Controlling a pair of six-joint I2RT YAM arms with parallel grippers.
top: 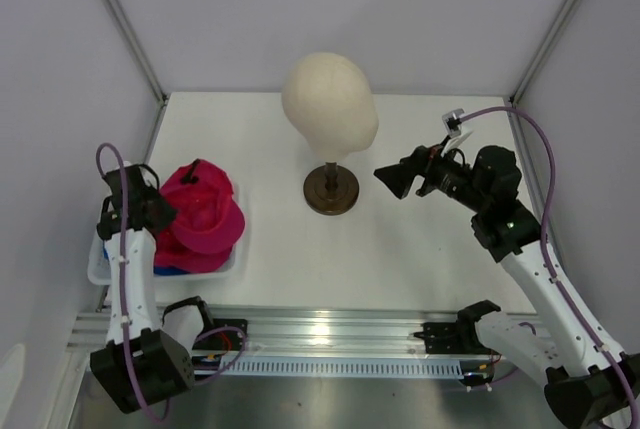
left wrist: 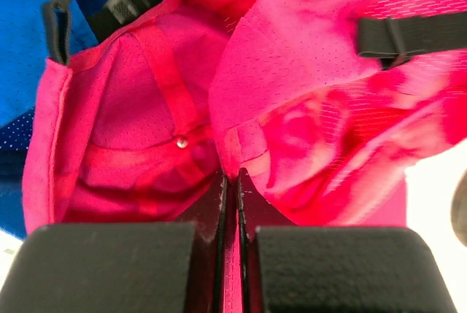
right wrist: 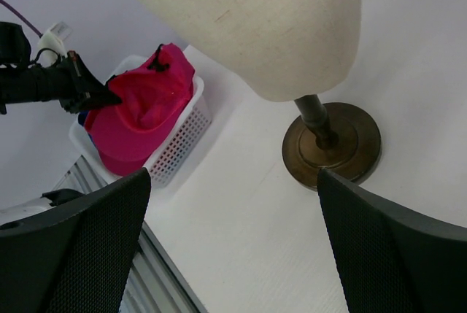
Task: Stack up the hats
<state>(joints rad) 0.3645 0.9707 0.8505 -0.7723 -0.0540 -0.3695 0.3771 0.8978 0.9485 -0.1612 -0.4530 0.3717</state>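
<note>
Magenta-pink hats (top: 203, 213) lie piled in the white mesh basket (top: 98, 267) at the left, over a royal blue hat (top: 172, 270). My left gripper (top: 168, 211) is at the pile's left side, shut on the edge of a pink hat (left wrist: 321, 101); fabric sits pinched between the jaws. A second pink hat (left wrist: 131, 130) lies upturned beside it, on the blue hat (left wrist: 29, 43). My right gripper (top: 392, 181) is open and empty, held above the table right of the mannequin stand. The pile also shows in the right wrist view (right wrist: 142, 109).
The cream mannequin head (top: 330, 104) on its brown stand (top: 331, 190) is at the table's middle back, also in the right wrist view (right wrist: 332, 141). The basket (right wrist: 182, 138) sits at the table's left front corner. Cage walls close in both sides.
</note>
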